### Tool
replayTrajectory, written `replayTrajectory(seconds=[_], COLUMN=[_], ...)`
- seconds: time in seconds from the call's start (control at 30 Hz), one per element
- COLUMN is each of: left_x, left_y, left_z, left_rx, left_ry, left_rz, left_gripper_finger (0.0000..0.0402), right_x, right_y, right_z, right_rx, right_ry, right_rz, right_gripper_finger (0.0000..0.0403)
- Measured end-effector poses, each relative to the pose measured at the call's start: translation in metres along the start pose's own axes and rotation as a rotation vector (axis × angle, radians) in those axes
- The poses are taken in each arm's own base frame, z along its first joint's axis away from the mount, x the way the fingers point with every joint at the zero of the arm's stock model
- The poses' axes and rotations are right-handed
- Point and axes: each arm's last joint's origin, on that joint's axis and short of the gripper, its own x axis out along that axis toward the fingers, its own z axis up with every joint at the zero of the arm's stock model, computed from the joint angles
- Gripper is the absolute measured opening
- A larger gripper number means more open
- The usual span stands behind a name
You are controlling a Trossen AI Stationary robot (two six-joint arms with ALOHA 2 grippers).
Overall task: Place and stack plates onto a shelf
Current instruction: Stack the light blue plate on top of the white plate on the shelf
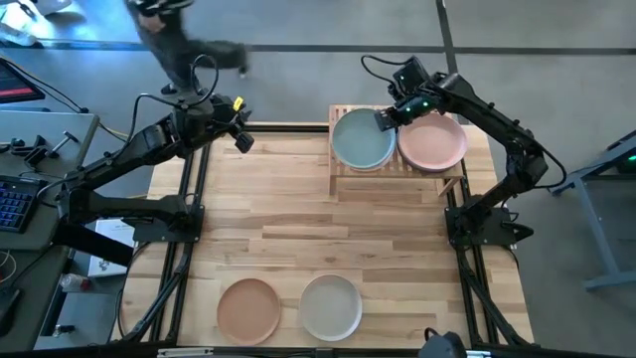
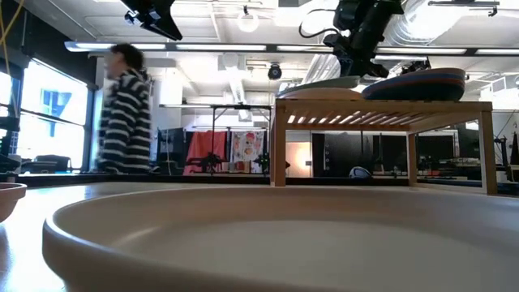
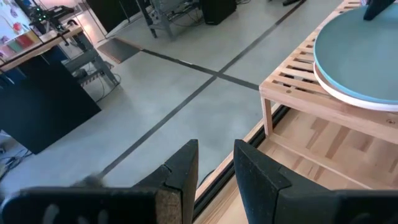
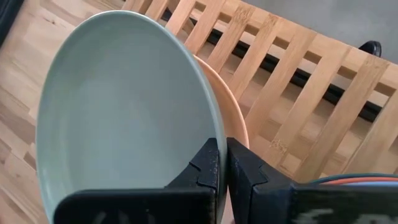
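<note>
The light-wood slatted shelf (image 1: 397, 181) (image 2: 381, 107) stands at the table's far edge. On its left half lies a pale green plate (image 1: 361, 141) (image 4: 124, 106) over an orange-toned plate (image 4: 235, 121). A pink plate (image 1: 433, 144) tops the stack on the right half, where blue and red-orange rims (image 4: 348, 180) show below. My right gripper (image 1: 386, 117) (image 4: 222, 163) is shut on the green plate. My left gripper (image 1: 241, 139) (image 3: 216, 168) hangs open in the air over the table's far left corner. A terracotta plate (image 1: 249, 308) and a cream plate (image 1: 330, 306) (image 2: 268, 235) lie flat at the near edge. My right gripper pinches the pale green plate's rim (image 4: 219, 138) between its two fingers, on the side facing the pink stack. The fingers slant down from the far right. In the low view the plate (image 2: 320, 84) sits tilted, its held side raised and its opposite side down on the shelf's stack.
A person in a striped top (image 2: 126, 113) walks beyond the table's far left. Bare planks (image 1: 328, 239) lie between the shelf and the two near plates. The arm bases (image 1: 159, 214) (image 1: 482, 224) stand at the table's left and right sides.
</note>
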Motion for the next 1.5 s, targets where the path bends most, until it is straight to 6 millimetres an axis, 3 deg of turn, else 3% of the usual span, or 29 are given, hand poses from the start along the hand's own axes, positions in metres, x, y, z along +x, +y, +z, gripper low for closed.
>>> replayTrajectory(seconds=[1.5], left_x=[0.0001], left_y=[0.0000], left_z=[-0.0001], left_rx=[0.001], left_ry=[0.001], left_rz=[0.001], left_gripper_finger=[0.0090], right_x=[-0.0001], right_y=[-0.0011], right_z=[-0.0049], right_rx=[0.082], right_ry=[0.054], right_rz=[-0.004], right_gripper_finger=[0.0001])
